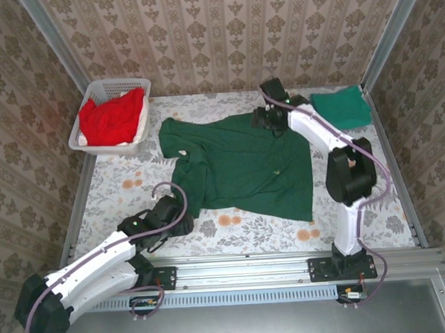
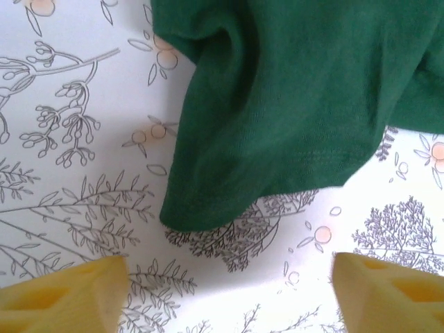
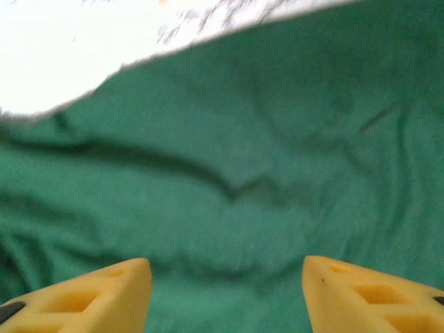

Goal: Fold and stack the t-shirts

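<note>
Yellow fingers (image 2: 62, 295) of the left gripper (image 2: 229, 277) stand apart by the near corner of the dark green shirt (image 1: 245, 165), spread unfolded mid-table. Farther on, the right gripper (image 1: 268, 119) hovers, fingers apart, over its far edge. At the back, the teal shirt (image 1: 342, 106) looks folded; the red shirts (image 1: 112, 118) wait in the basket (image 1: 121, 86).

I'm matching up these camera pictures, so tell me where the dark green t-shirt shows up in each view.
Top external: the dark green t-shirt lies spread across the middle.
Left wrist: a hemmed corner of it hangs in from the upper right.
Right wrist: it runs across the centre and bottom, wrinkled.
Shared landmark: the floral tablecloth, at left in the left wrist view and top left in the right wrist view.
</note>
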`<state>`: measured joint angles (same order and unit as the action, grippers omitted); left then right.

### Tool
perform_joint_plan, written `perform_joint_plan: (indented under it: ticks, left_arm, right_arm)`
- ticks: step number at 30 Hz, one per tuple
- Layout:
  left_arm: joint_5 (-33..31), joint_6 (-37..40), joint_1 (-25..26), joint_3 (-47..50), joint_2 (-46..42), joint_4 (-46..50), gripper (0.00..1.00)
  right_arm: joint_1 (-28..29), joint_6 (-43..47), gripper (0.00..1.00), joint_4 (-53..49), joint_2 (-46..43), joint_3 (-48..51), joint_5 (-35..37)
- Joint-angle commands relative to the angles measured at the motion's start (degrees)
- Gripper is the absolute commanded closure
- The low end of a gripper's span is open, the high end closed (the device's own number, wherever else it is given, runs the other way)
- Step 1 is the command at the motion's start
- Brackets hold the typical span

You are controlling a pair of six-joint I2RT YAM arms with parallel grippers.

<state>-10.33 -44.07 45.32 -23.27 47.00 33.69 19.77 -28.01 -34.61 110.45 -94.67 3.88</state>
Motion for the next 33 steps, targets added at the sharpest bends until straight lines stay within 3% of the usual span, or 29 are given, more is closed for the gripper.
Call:
perform_joint_plan:
  ticks: [1,3,4,8,9,13,18,24,25,26,29,33]
  left_arm:
    - [-0.4,3.2,-0.8,-3.3,7.2,-8.3,0.00]
    - [0.8,4.0,-0.7,-4.7,14.7,-12.7,0.00]
    - [0.8,4.2,-0.6,-5.7,18.9,-13.6,0.05]
    - [-2.9,3.8,1.7,-10.8,26.8,-10.1,0.46]
    - [-6.5,2.3,3.9,-12.5,26.7,-6.6,0.56]
    - [-13.7,-3.3,13.9,-17.7,22.5,4.6,0.76]
    - [-13.3,-11.8,19.7,-15.7,12.7,8.9,1.00]
    - [-14.7,-20.1,24.8,-10.7,3.1,9.2,1.00]
    - [-15.8,-20.3,24.8,-9.9,2.3,9.2,0.83]
    - [-16.5,-20.2,23.9,-9.7,2.2,9.5,0.57]
    - [-15.0,-14.2,16.8,-9.8,5.0,8.0,0.23]
    - [-10.6,-4.8,7.1,-10.7,11.8,1.6,0.12]
  right_arm:
    - [3.5,-0.5,0.38,8.7,-11.8,18.3,2.1]
    - [6.0,-3.0,0.38,10.0,-17.9,27.6,3.8]
    - [7.7,-4.0,0.38,10.2,-20.7,31.4,4.7]
    - [14.0,-8.4,0.34,12.3,-32.3,45.2,8.1]
    - [14.4,-9.6,0.34,12.2,-34.2,47.4,8.5]
    - [14.7,-11.0,0.34,13.4,-36.8,53.7,12.3]
    - [14.6,-11.2,0.33,14.6,-32.6,54.0,12.2]
    - [14.6,-10.6,0.32,16.7,-27.5,53.2,12.1]
    - [14.6,-10.5,0.32,17.2,-26.9,53.2,12.0]
    - [14.6,-10.5,0.32,17.6,-26.4,53.1,11.8]
    - [14.7,-10.2,0.32,19.1,-25.3,53.2,10.3]
    - [14.7,-10.2,0.32,19.8,-24.8,54.1,9.9]
